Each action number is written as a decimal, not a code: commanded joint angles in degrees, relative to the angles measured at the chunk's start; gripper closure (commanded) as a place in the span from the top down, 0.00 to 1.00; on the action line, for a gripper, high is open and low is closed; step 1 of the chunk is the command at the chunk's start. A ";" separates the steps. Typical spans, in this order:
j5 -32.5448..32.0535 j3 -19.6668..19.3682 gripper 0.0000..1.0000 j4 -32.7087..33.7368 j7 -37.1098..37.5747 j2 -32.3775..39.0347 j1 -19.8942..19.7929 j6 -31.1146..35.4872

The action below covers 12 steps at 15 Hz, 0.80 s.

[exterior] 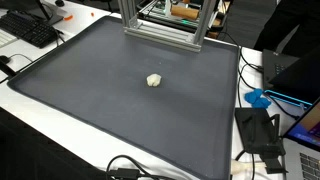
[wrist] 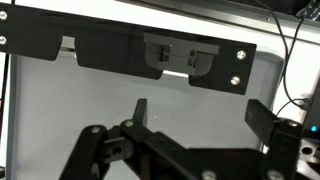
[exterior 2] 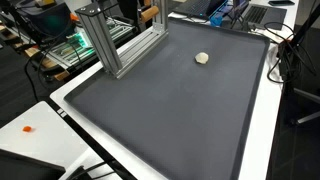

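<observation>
Going from the left in an exterior view, we are seeing a black keyboard (exterior: 35, 30) on the white bench (exterior: 22, 112). Next is coming the big dark mat (exterior: 80, 100), which is covering most of the bench. Near the middle of the mat a small pale lump (exterior: 154, 80) is lying alone, well apart from every edge. Behind it an aluminium frame (exterior: 165, 28) is standing at the far side of the mat. At the right, a blue part (exterior: 258, 98) and a black device (exterior: 258, 132) are lying off the mat. Both exterior views are showing the lump (exterior 2: 202, 58) well apart from the frame.

The pincer (wrist: 200, 115) is appearing only in the wrist view. Its 2 dark fingers are standing apart, with nothing between them. The lump is not showing there, so we are not able to say how near the pincer is.

We are judging the lump to be light and probably soft or crumbly, so a gentle squeeze is seeming enough. Its surface is looking matt, not slippery, but it is too small for telling the material. It is nearly round, only a little wider than high, so its long axis is weak and it is pointing no clear way. We are thinking the best hold is from above, across its narrower width, at the middle.
</observation>
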 commanded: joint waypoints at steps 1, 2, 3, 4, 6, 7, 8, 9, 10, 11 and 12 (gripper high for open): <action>-0.20 -0.64 1.00 0.14 0.24 0.15 0.81 -0.11; 0.17 -0.69 1.00 -0.81 0.86 -0.53 0.76 0.09; 0.84 -0.81 1.00 -2.06 1.39 -1.44 0.78 0.93; 1.16 -0.79 1.00 -3.47 2.29 -2.53 0.76 1.93; 1.72 -0.80 1.00 -5.94 3.17 -4.56 0.93 3.92; 2.31 -0.86 1.00 -7.30 3.68 -5.72 0.99 5.01; 2.79 -0.85 1.00 -8.92 4.22 -7.02 1.08 6.41; 3.32 -0.84 1.00 -10.27 4.57 -8.17 1.15 7.61; 3.73 -0.87 1.00 -11.81 4.74 -9.46 1.22 8.75; 3.85 -0.84 1.00 -13.16 4.84 -10.62 1.23 9.83; 3.01 -0.72 1.00 -14.72 4.24 -11.85 1.26 10.98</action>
